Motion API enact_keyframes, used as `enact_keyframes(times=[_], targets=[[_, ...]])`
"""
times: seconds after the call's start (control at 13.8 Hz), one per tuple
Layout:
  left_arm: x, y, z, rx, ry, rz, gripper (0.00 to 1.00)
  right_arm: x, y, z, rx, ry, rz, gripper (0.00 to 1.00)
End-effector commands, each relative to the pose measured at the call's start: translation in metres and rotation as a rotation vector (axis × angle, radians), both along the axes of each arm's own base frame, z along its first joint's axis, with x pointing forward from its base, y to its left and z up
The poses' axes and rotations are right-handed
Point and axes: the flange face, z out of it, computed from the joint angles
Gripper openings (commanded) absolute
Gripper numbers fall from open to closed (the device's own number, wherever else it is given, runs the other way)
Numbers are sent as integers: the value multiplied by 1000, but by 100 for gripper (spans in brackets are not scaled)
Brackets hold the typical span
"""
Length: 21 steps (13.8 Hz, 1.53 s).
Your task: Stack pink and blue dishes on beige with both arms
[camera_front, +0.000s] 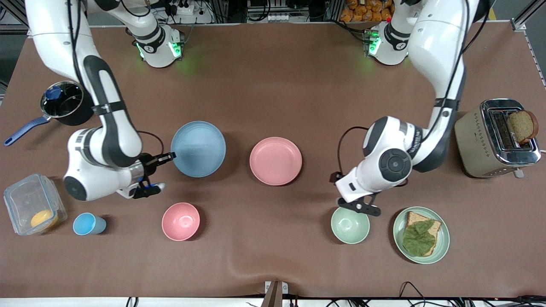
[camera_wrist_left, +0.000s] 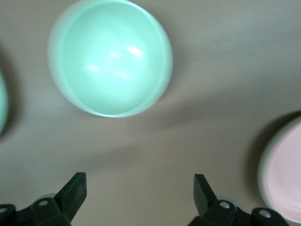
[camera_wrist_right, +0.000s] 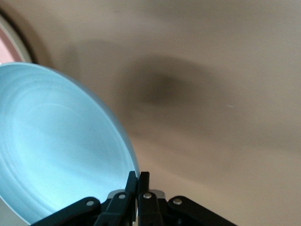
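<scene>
Brown cloth covers the counter (camera_front: 273,76). Near its middle lies the round matte pink plate (camera_front: 275,160). The right gripper (camera_front: 167,157) has its jaws clamped on the rim of the round matte blue plate (camera_front: 198,148), lifted beside it. The left gripper (camera_front: 360,207) hangs with jaws wide open over the pale green bowl (camera_front: 350,224). No beige plate shows, so the blue plate should probably travel level and be lowered squarely onto the pink one.

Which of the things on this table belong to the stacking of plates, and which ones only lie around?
For the job: blue plate, gripped at its rim by the shut right gripper; pink plate; left gripper, open, above the table by the green bowl. A beige plate cannot be made out.

Lying about: pink bowl, blue cup, green bowl, green plate with bread, toaster, pot, plastic container.
</scene>
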Motion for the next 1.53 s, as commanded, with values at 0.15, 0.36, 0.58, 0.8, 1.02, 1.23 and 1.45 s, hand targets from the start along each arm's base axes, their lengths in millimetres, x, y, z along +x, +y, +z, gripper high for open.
enact_keyframes(times=[0.15,0.36,0.58,0.8,1.02,1.23,1.45], targets=[[25,106,49,10,-59,97,100,0,60,7,7,-77,52,0],[18,114,91,12,-86,109,100,-4,101,-1,24,-135,72,0],[4,127,133,28,-73,124,100,-5,139,-6,62,-198,65,0],[-17,140,187,34,-74,140,100,-5,165,-12,94,-247,45,0],[-37,147,226,16,-70,155,100,-8,189,-18,131,-284,15,0],[-45,180,241,-97,-22,225,100,-9,204,-25,140,-318,6,0],[-47,184,246,-91,-29,217,100,-14,221,-33,150,-333,4,0]])
